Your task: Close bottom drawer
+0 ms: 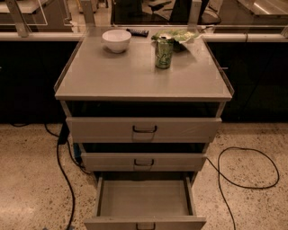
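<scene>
While the bottom drawer point(144, 198) juts wide open below the middle drawer point(112, 161), closing is wholly outstanding; end effector out of view, its opening cannot be told.

A speckled terrazzo floor point(27, 188) in beige and brown fills the lower part of the view, lit warm and rather dim. Two black cables lie on it — one point(57, 155) trailing down the left of the grey-beige cabinet point(135, 76), the other point(218, 175) curling into a wide loop on the right. Behind the cabinet runs a dark, near-black panel point(27, 81), capped by a pale ledge point(36, 37). Above the ledge — glass, metal uprights and what looks like an office chair point(157, 6).
</scene>
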Tool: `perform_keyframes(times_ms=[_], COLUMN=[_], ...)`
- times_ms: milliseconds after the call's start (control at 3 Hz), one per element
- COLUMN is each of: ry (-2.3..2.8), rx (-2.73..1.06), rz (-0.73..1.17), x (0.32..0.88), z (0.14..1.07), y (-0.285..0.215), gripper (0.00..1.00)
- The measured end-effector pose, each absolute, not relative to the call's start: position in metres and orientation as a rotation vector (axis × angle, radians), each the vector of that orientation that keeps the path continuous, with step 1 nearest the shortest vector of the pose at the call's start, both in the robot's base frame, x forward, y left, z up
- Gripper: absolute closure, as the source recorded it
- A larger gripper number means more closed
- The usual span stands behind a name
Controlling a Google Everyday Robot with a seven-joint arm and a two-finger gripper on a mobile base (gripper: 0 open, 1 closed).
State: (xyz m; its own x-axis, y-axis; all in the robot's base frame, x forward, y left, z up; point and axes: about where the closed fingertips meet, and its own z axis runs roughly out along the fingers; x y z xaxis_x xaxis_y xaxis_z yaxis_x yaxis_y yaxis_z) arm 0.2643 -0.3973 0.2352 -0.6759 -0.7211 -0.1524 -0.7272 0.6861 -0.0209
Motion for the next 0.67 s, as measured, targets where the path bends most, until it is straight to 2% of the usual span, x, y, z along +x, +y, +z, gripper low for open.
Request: perform_keyframes(times_ms=[667], ry=[2.662], rx=[-1.401], rz=[0.164], x=[0.227], z=[0.208], y=[-0.35], gripper=[0.0])
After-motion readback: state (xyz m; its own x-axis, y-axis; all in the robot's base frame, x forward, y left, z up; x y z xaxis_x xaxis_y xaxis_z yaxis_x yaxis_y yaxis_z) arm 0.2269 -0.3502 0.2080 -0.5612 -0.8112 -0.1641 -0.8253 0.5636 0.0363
